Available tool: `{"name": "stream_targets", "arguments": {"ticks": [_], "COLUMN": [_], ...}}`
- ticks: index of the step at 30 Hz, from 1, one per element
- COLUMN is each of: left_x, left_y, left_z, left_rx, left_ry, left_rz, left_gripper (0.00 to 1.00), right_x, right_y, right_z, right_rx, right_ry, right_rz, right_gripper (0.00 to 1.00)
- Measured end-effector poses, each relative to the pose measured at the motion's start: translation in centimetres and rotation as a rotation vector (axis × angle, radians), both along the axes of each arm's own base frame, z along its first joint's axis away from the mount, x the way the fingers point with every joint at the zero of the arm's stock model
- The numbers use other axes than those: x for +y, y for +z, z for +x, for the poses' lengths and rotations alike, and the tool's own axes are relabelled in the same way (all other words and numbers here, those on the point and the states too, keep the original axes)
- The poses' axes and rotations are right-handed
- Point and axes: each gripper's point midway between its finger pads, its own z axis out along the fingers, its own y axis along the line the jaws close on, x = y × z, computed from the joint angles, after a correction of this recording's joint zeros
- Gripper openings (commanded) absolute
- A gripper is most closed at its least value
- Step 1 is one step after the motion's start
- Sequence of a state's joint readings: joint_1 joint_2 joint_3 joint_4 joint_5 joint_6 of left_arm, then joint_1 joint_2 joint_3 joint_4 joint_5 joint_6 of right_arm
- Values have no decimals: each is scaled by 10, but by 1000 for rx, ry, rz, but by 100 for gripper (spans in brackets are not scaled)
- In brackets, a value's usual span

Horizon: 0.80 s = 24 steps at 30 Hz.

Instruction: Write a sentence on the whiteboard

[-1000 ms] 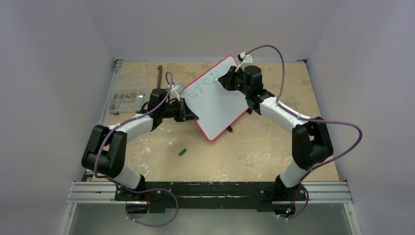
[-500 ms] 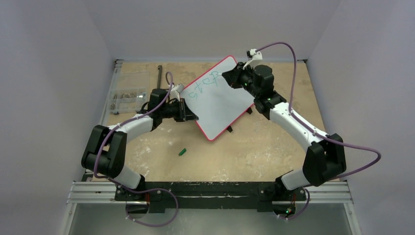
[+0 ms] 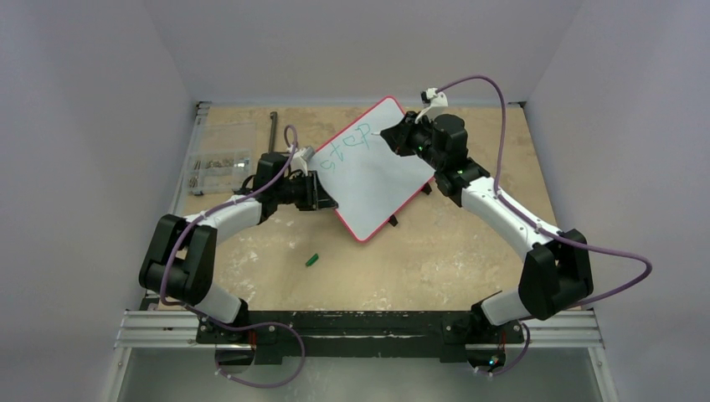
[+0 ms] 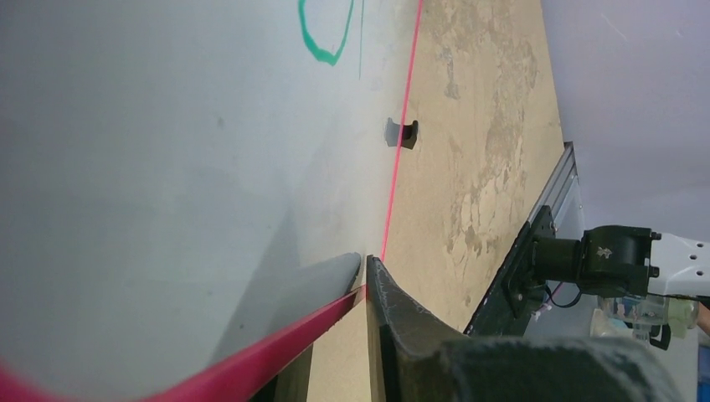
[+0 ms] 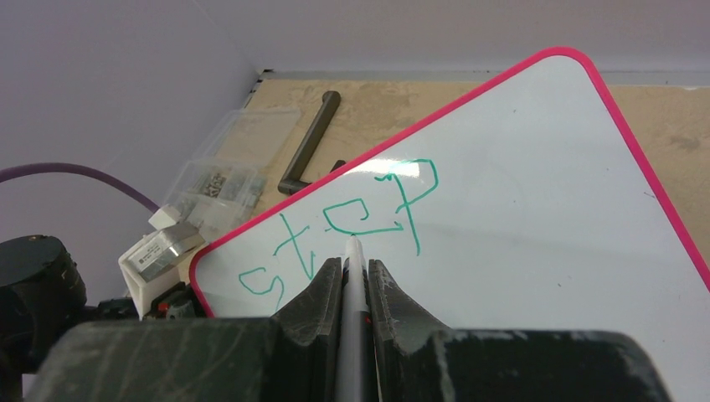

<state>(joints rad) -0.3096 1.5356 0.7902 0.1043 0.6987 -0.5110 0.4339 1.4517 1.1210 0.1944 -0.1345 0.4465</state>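
The whiteboard [image 3: 373, 188], white with a red rim, lies tilted at the table's middle back. On it stands the sentence's one green word, "step" [image 3: 347, 144] [image 5: 352, 218]. My right gripper [image 3: 392, 134] [image 5: 355, 261] is shut on a grey-white marker [image 5: 354, 285], whose tip is held clear of the board near the "p". My left gripper [image 3: 325, 199] [image 4: 365, 276] is at the board's left rim [image 4: 276, 343]. Its jaws stand a little apart, with one fingertip [image 4: 387, 310] against the red edge and the other hidden behind the board [image 4: 151, 167].
A clear plastic box of small parts [image 3: 219, 163] [image 5: 218, 176] and a dark metal bar [image 3: 274, 130] [image 5: 310, 138] lie at the back left. A small green cap [image 3: 312, 260] lies in front of the board. Two black board feet show.
The right arm's elbow swung out to the right and its gripper shifted slightly up the board with the marker. The left jaws eased apart at the rim.
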Motion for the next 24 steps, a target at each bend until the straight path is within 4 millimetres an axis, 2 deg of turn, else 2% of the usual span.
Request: {"name": "stream_targets", "arguments": {"ticks": [8, 15, 24], "left_x": [1, 1, 5], "left_y": [5, 18, 24], "left_z": [0, 0, 1], "left_rx": [-20, -55, -77], "left_ry": [-1, 5, 29], "left_rz": [1, -7, 5], "left_gripper": [40, 54, 65], "right_x": [0, 0, -2], "right_y": [-1, -3, 6], "right_z": [0, -1, -5], "right_rx": [1, 5, -14], "right_ry": [0, 0, 0], "right_rz": [-1, -3, 7], "right_gripper": [0, 0, 0]}}
